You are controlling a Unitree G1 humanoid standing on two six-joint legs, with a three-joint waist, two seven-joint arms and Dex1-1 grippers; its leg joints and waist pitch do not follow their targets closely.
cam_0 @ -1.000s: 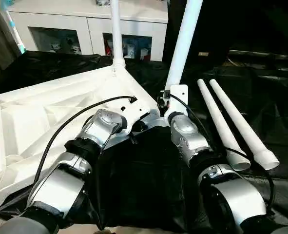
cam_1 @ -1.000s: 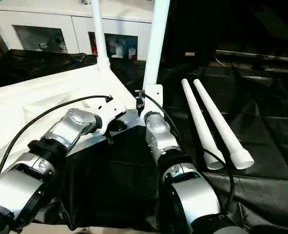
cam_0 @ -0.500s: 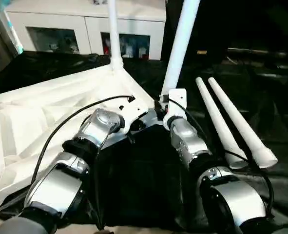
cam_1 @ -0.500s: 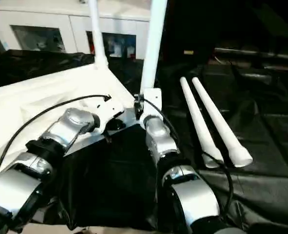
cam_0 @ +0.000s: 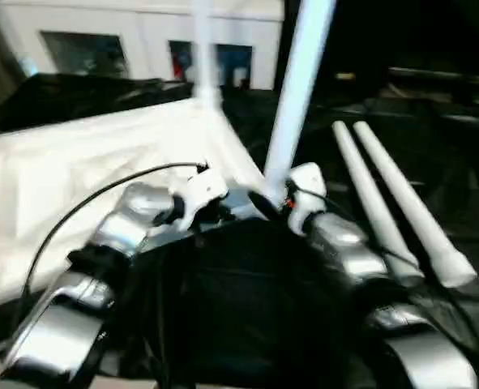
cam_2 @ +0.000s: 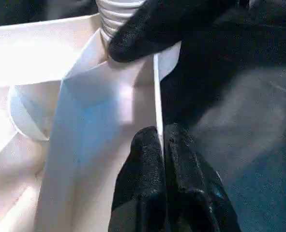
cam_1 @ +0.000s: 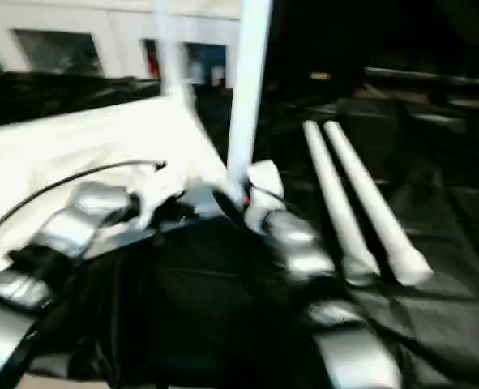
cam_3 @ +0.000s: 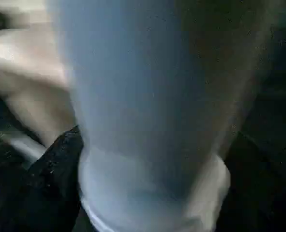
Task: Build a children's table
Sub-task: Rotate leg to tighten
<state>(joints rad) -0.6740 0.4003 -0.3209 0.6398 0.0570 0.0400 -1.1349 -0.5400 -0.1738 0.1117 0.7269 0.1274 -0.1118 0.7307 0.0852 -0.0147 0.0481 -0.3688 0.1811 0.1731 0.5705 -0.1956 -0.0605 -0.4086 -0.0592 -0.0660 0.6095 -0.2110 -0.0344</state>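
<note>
On the black desk [cam_0: 247,324], your left hand [cam_2: 159,145] pinches the top's [cam_0: 61,170] rim (steadying it); right hand [cam_0: 292,198] open, any finger motion unclear, at the leg [cam_0: 292,97].

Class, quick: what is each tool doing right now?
Left tool: closed, pinching the rim of the table top.
Right tool: at the standing leg; open; whether the fingers are moving cannot be told.

No legible text, label, brand, number or sign on any surface in these views.
</note>
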